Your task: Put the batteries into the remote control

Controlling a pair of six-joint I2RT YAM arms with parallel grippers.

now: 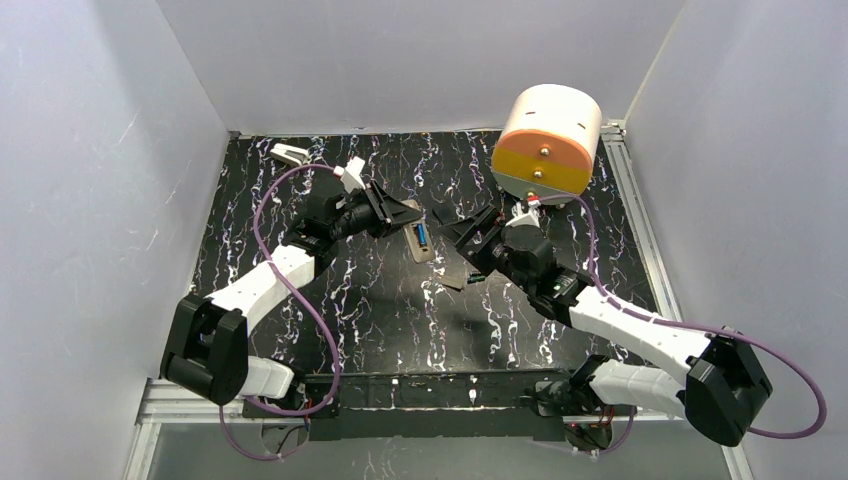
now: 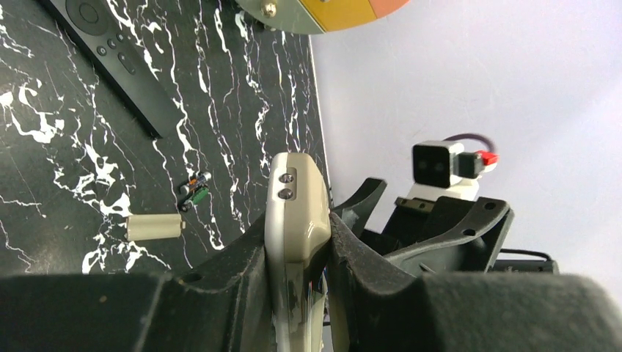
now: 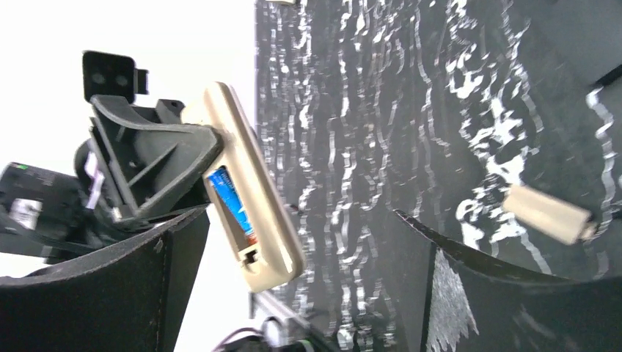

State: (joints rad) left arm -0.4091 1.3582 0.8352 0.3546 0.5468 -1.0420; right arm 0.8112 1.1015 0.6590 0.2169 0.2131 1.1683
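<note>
White walls close in a black table with white veins (image 1: 380, 320). Beyond my right gripper (image 1: 468, 248), whose jaws stand wide with nothing between them, stands a round orange and yellow drum (image 1: 548, 135). A long black strip (image 2: 121, 62) lies ahead of my left gripper (image 2: 297, 242), which clamps the remote control (image 3: 268, 213) right in front of my right gripper. One blue battery (image 3: 233, 199) sits in its open compartment. On the table to the side of my left gripper lie a small beige piece (image 2: 154, 227) and a green battery (image 2: 195, 192), near each other.
</note>
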